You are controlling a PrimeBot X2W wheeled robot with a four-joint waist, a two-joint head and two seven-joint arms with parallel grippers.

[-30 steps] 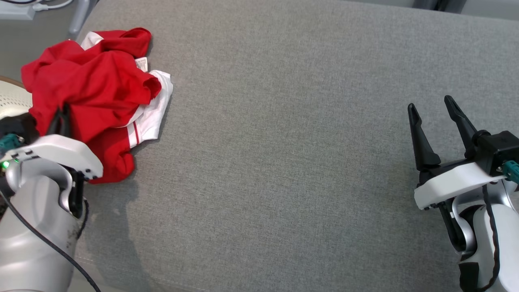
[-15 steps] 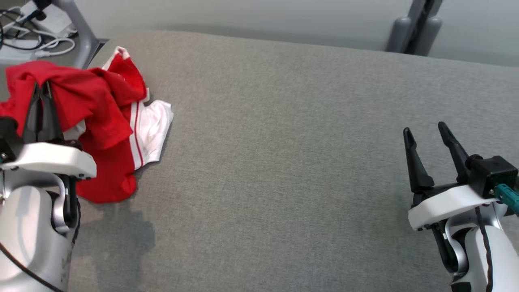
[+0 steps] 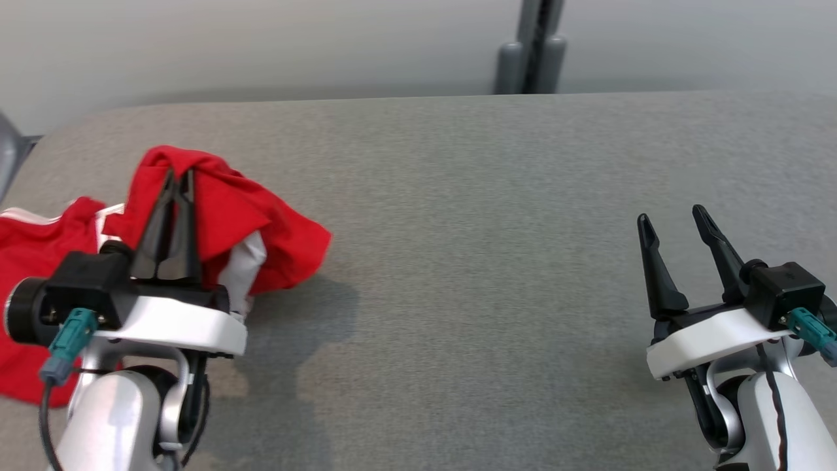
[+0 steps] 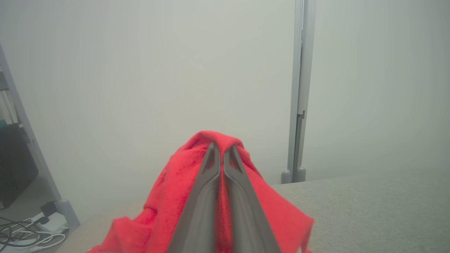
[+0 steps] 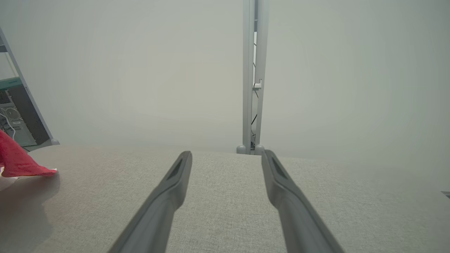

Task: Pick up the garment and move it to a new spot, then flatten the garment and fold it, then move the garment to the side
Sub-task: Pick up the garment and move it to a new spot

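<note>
Hanging crumpled red-and-white garment (image 3: 261,222)

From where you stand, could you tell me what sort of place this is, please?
Probably a lab or test room: a broad grey fabric surface as the workbench, plain partition panels joined by a metal post, and loose cables on the floor.

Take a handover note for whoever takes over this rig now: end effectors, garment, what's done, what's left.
Left end effector: shut on a fold of the red and white garment, holding it up in a peak.
Right end effector: open, empty, above the grey fabric surface, apart from the garment.
Garment: bunched at the surface's left side, the rest trailing on it.
Done: grasp. Left: place at a new spot, flatten, fold, move aside.
</note>
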